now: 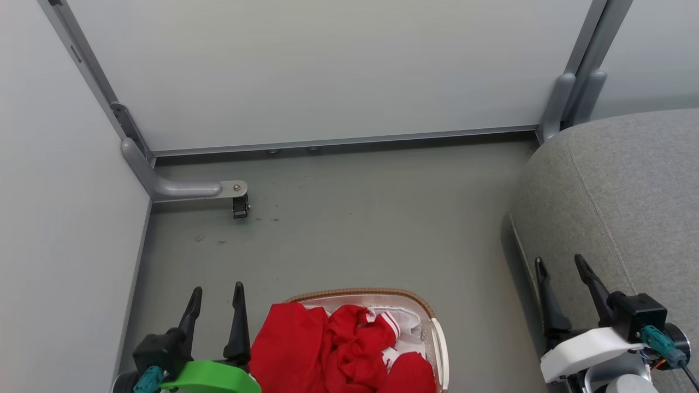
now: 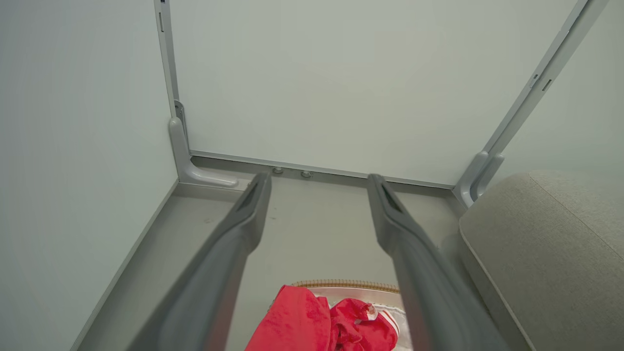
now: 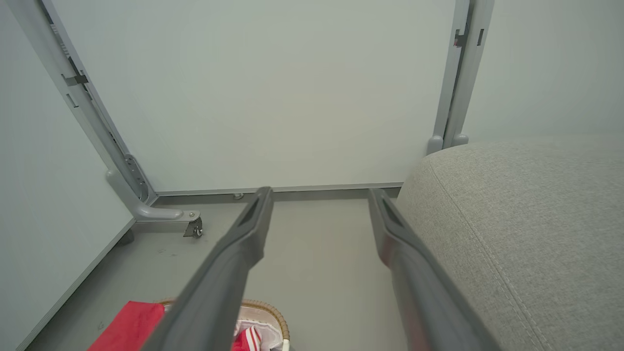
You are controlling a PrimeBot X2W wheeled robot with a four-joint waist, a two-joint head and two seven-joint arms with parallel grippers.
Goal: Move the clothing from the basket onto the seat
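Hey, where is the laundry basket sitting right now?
In the head view the basket sits on the floor at bottom centre, just right of the left gripper, holding the red clothing, with the grey seat further right.

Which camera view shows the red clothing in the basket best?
The head view: the bright red fabric clothing heaped in the oval tan-rimmed basket, striped cuffs visible. The left wrist view catches a smaller part at its bottom edge; the right wrist view, two red scraps.

One basket (image 1: 382, 292), one seat (image 1: 628, 196), one heap of red clothing (image 1: 327, 349).
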